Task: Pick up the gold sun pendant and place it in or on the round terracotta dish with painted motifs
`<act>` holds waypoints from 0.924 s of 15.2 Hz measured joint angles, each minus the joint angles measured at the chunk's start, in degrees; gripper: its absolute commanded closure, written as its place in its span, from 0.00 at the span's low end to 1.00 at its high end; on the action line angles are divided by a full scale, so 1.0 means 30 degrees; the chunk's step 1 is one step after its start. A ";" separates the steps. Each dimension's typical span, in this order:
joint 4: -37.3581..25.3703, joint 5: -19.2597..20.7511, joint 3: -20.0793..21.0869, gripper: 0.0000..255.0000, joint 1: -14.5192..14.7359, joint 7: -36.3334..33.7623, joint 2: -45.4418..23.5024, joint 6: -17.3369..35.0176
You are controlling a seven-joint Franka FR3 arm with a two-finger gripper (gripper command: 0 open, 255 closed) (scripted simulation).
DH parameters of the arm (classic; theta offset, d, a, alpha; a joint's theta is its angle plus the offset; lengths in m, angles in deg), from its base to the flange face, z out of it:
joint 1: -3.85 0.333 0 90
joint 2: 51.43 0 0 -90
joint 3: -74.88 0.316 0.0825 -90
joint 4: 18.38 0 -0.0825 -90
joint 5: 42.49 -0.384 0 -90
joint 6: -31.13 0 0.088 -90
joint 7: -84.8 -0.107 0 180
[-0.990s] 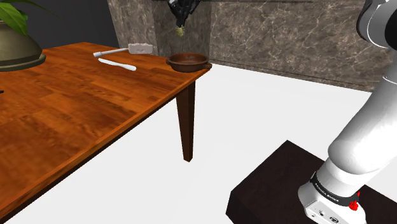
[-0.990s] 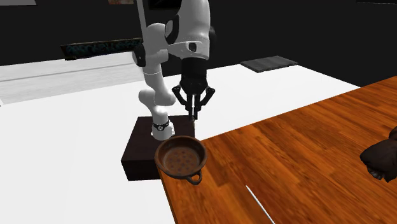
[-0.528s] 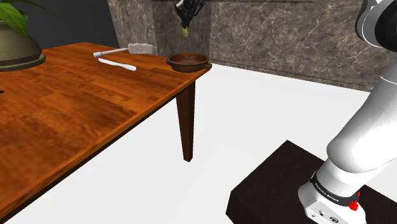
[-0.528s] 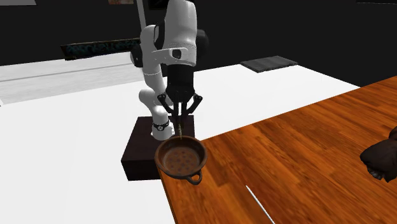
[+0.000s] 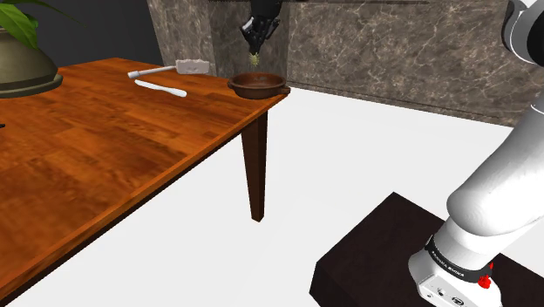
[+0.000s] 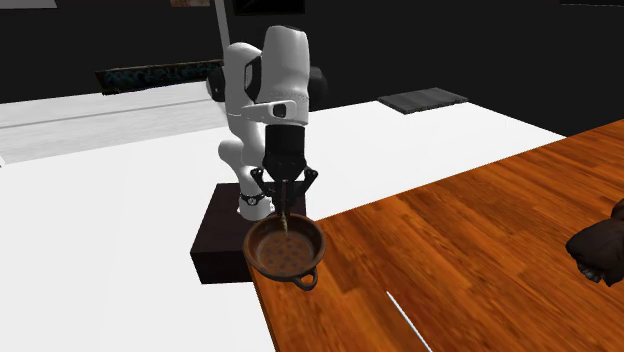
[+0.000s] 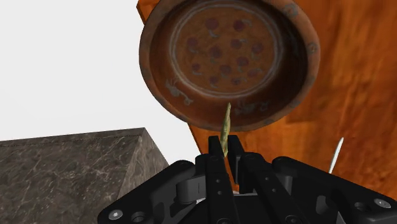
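Gold sun pendant [image 7: 225,130] hung edge-on, pinched in the end effector [image 7: 224,151], which was closed almost fully on it, above the terracotta dish [image 7: 149,54] near its 12 o'clock rim in the second exterior view. Released there, it might strike the rim and skip off the tabletop [image 7: 356,76] corner onto the floor [image 7: 63,63].

The white arm [image 6: 272,75] is held high and bent forward. The black gripper [image 6: 287,206] is pointed straight down, and a thin gold pendant [image 7: 225,125] is pinched between its fingers [image 7: 216,167].
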 measured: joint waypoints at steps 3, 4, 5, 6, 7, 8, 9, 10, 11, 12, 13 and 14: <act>0.1224 -0.0297 -0.0135 1.00 -0.0139 0.0035 0.0447 0.0914; 0.1561 -0.0327 -0.0143 1.00 -0.0145 -0.0024 0.0543 0.1173; 0.1814 -0.0325 -0.0157 1.00 -0.0158 -0.0055 0.0565 0.1408; 0.2087 -0.0366 -0.0191 1.00 -0.0187 -0.0049 0.0628 0.1639; 0.2217 -0.0341 -0.0184 1.00 -0.0181 -0.0104 0.0626 0.1766; 0.2345 -0.0349 -0.0191 1.00 -0.0187 -0.0117 0.0652 0.1876; 0.2409 -0.0356 -0.0194 1.00 -0.0189 -0.0125 0.0669 0.1925; 0.2449 -0.0363 -0.0199 1.00 -0.0192 -0.0125 0.0682 0.1959; 0.2477 -0.0372 -0.0202 1.00 -0.0195 -0.0122 0.0695 0.1979; 0.2490 -0.0376 -0.0204 1.00 -0.0196 -0.0121 0.0702 0.1987; 0.2496 -0.0378 -0.0204 1.00 -0.0196 -0.0121 0.0706 0.1991; 0.2496 -0.0378 -0.0204 0.00 -0.0196 -0.0121 0.0706 0.1991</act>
